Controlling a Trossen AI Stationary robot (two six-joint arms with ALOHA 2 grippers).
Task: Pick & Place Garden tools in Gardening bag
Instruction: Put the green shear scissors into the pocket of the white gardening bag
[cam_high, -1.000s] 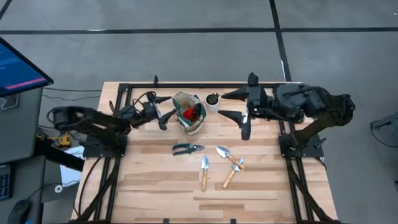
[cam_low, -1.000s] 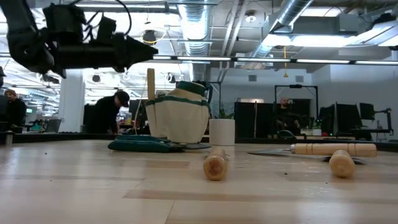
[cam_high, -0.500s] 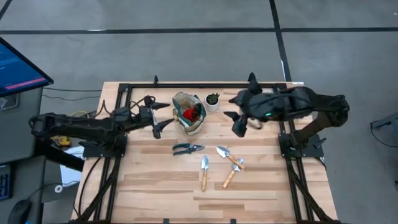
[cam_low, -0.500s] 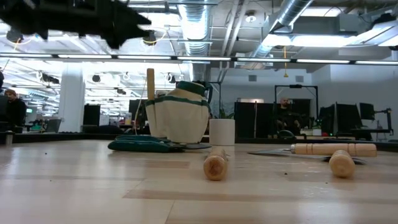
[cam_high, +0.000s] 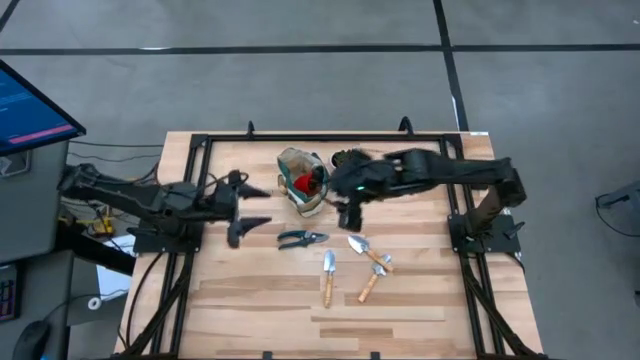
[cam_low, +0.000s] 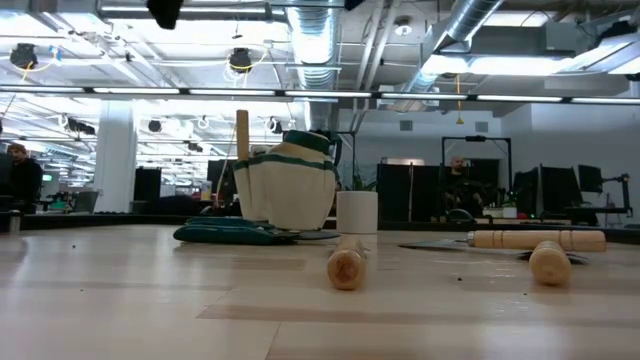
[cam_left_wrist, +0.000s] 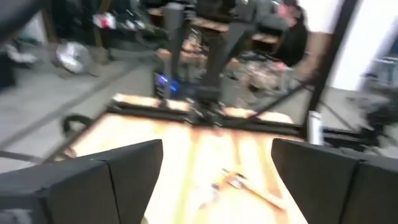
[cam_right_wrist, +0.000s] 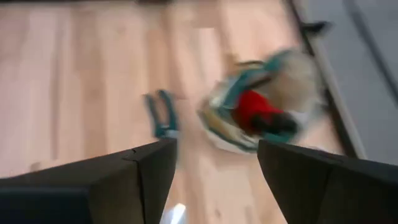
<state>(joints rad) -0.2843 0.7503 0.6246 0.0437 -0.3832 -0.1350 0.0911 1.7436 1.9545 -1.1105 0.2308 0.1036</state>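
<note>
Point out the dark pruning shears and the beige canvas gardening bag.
dark pruning shears (cam_high: 300, 239), high view, on the handles.
beige canvas gardening bag with green trim (cam_low: 290, 190), low view, on its front wall.

Beige gardening bag (cam_high: 305, 183) with green trim, something red (cam_high: 303, 184) inside. Dark-green pruning shears (cam_high: 301, 239). Silver-headed trowels (cam_high: 327, 276), pale wooden handles. Light wood worktop (cam_high: 250, 290).

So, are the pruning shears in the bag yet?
No, the pruning shears lie flat on the table, in front of the gardening bag.
</note>
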